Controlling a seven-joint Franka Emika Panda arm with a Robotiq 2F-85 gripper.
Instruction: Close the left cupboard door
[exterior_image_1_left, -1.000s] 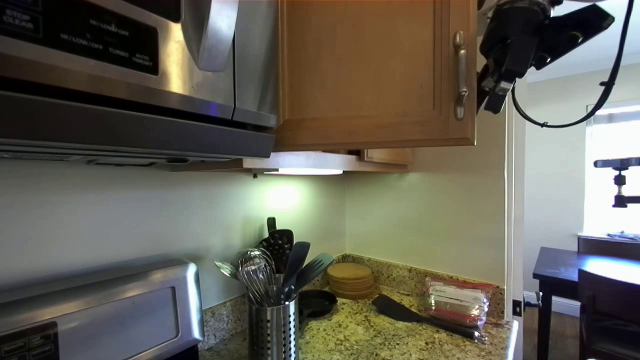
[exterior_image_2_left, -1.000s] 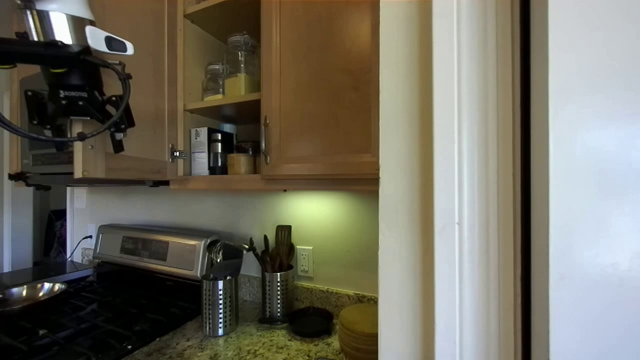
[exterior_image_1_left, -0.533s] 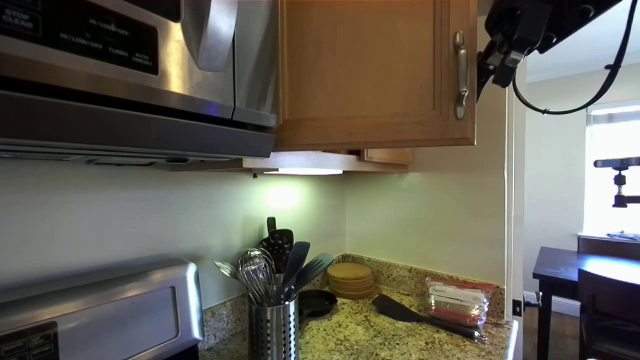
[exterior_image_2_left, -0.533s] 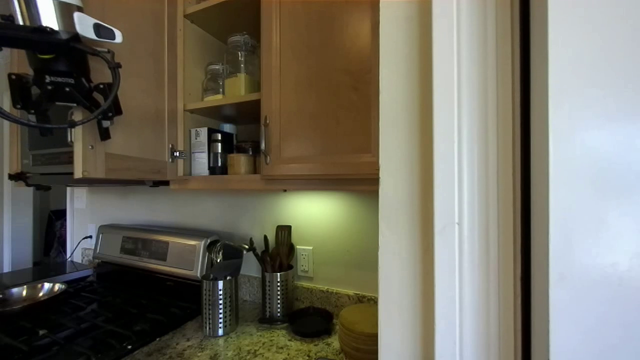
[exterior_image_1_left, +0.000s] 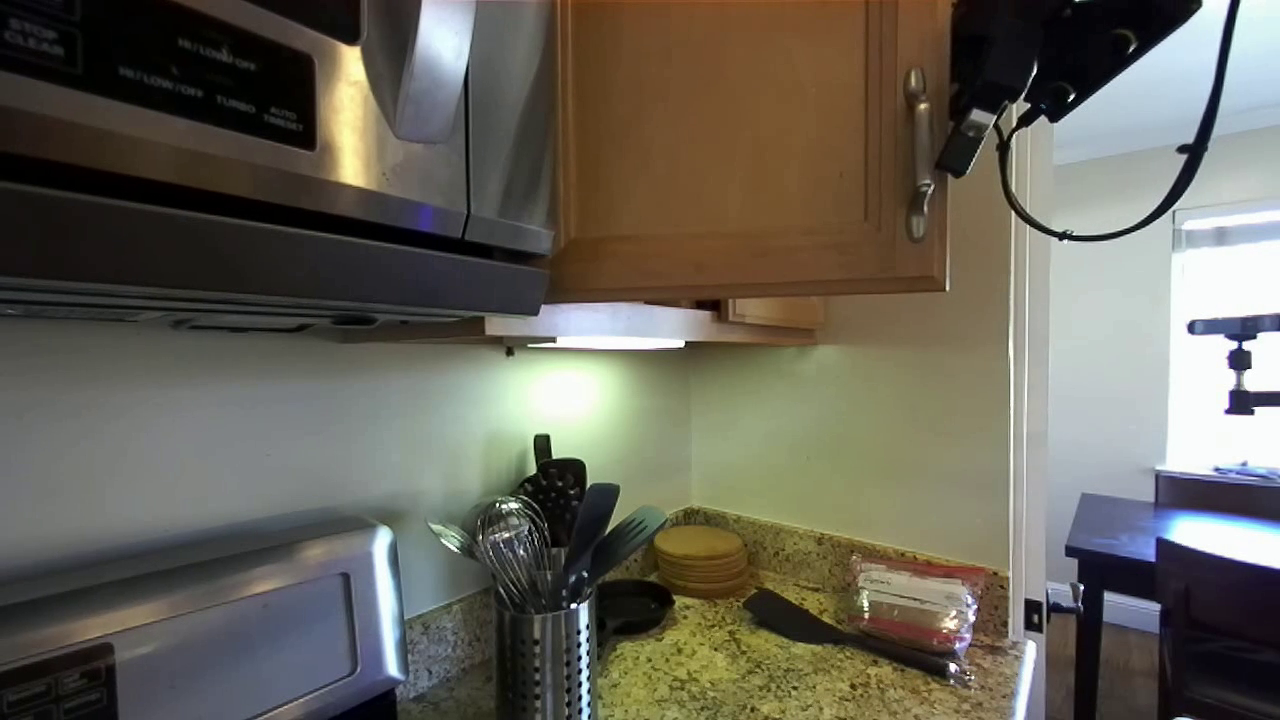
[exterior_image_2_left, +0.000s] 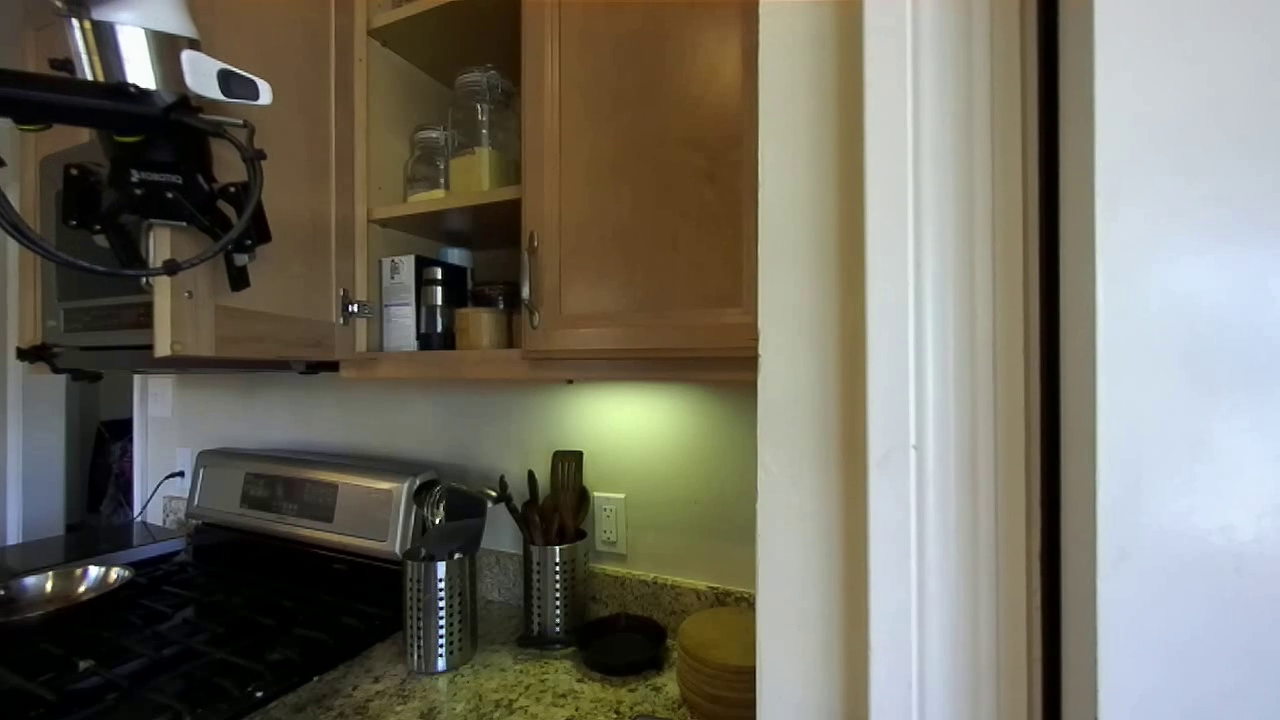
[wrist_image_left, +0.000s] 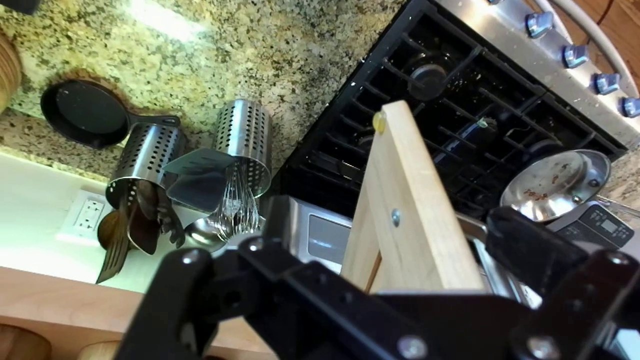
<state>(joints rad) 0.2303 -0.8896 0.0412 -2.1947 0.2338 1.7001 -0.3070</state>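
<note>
The left cupboard door (exterior_image_1_left: 720, 150) stands open, swung out beside the microwave. Its silver handle (exterior_image_1_left: 919, 155) is near its free edge. In an exterior view the door's inner face (exterior_image_2_left: 290, 210) shows. My gripper (exterior_image_2_left: 192, 268) is open and straddles the door's free edge from above. One finger is on the inner side, the other on the handle side, partly hidden by the door there. In the wrist view the door's pale edge (wrist_image_left: 425, 200) rises between the spread fingers of the gripper (wrist_image_left: 392, 220), with gaps visible on both sides.
The microwave (exterior_image_1_left: 250, 180) is beside the door. The matching right door (exterior_image_2_left: 655, 180) is shut. Shelves in the open cupboard hold glass jars (exterior_image_2_left: 485, 130) and a box (exterior_image_2_left: 398, 300). Below are the stove (wrist_image_left: 425, 80) with a pan (wrist_image_left: 555, 185) and utensil holders (exterior_image_2_left: 440, 615).
My gripper first rose, then came across to the door's free edge and down around it. The door's edge has shifted very slightly towards the cupboard.
</note>
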